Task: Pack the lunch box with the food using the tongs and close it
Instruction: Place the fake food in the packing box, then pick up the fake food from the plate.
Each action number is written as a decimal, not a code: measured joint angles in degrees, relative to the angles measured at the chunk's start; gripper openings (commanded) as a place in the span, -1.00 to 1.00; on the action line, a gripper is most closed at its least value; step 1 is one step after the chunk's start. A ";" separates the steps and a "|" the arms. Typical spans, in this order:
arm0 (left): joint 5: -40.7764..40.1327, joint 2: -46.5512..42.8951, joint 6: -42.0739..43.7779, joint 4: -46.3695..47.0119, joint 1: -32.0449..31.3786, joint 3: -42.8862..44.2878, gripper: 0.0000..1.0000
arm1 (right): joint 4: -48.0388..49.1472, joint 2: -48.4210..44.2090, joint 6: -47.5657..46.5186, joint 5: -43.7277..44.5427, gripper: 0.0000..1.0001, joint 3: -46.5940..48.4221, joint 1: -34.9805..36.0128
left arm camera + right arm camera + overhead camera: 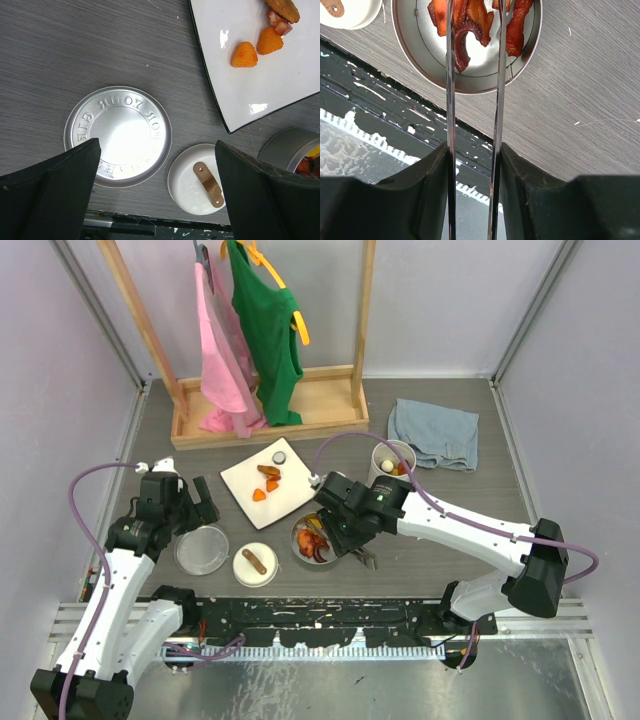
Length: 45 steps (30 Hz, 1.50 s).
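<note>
Right wrist view showed food (517,30), red and orange strips, already lying in the tin (480,62). The two arms of the tongs (449,100) ran straight up over it, a little apart and about parallel. Their tips went off the upper edge, so whether anything was pinched between them could not be told. The right gripper (472,155) was clamped on the tongs, one finger pressed against the outside of each arm. From above, the tin sat close to the table's near edge. The plate (290,498) lay just beyond it toward the robot's left, with orange pieces (266,489) and a brown one on it. The tongs' long axis appeared to run from the hinge at the near right toward the far left, so the tips pointed roughly at the plate. The next pick probably turned on carrying them a short way farther along that line. Both grippers were near the plate, one on each side, but only the right one had the tool. The left gripper (156,145) hung wide open and empty above the lid (117,135) and the white round one with the brown strap handle, both just left of the tin. The cup (392,462) stood apart at the far right.
</note>
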 measured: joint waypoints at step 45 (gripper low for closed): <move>-0.02 0.15 0.00 0.00 0.00 0.00 0.96 | 8.79 26.16 -7.52 4.13 0.00 24.39 -7.93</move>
